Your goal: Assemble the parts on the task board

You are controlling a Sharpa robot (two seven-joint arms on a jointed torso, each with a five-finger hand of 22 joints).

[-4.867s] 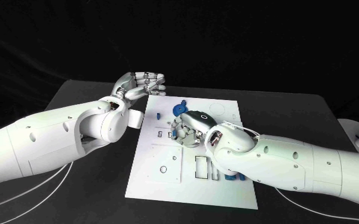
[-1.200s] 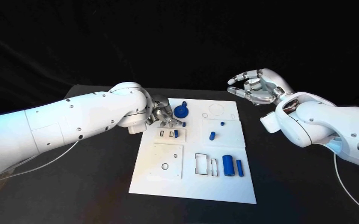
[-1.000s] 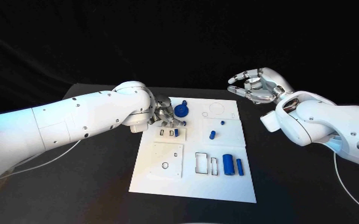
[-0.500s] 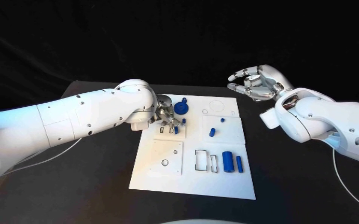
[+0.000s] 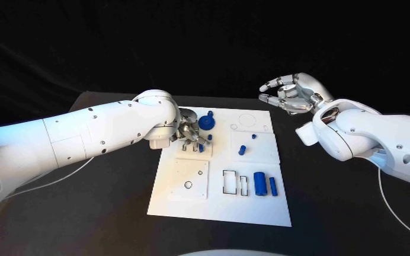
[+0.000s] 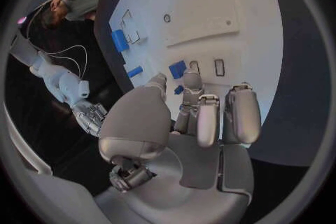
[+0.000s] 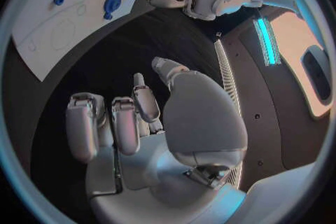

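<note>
The left robot hand [image 5: 189,134] is low over the far left part of the white board [image 5: 183,205], its fingers bunched downward at the small slots there. In the left wrist view the fingertips [image 6: 190,81] close together on a small blue piece [image 6: 178,69] at the slots. Whether the piece is pinched or only touched, I cannot tell. Just beyond this hand, toward the far edge of the board, stands a round blue knob [image 5: 208,124].

The board lies flat on the black surface [image 5: 102,208]. To the right of the left robot hand a short blue peg [image 5: 242,149] and a tiny blue stud [image 5: 253,136] sit on a raised square panel. Nearer the robot, a rectangular outlined slot [image 5: 230,182] has a thick blue cylinder [image 5: 259,183] just beside it, and a thinner blue bar [image 5: 272,186] lies just right of that. A separate square panel with a small ring hole [image 5: 187,185] lies on the board's near left part.

The right robot hand [image 5: 289,95] is raised well off the board, beyond its far right corner. Its fingers are loosely curled and apart, and it holds nothing; the right wrist view shows the same empty palm [image 7: 150,140].
</note>
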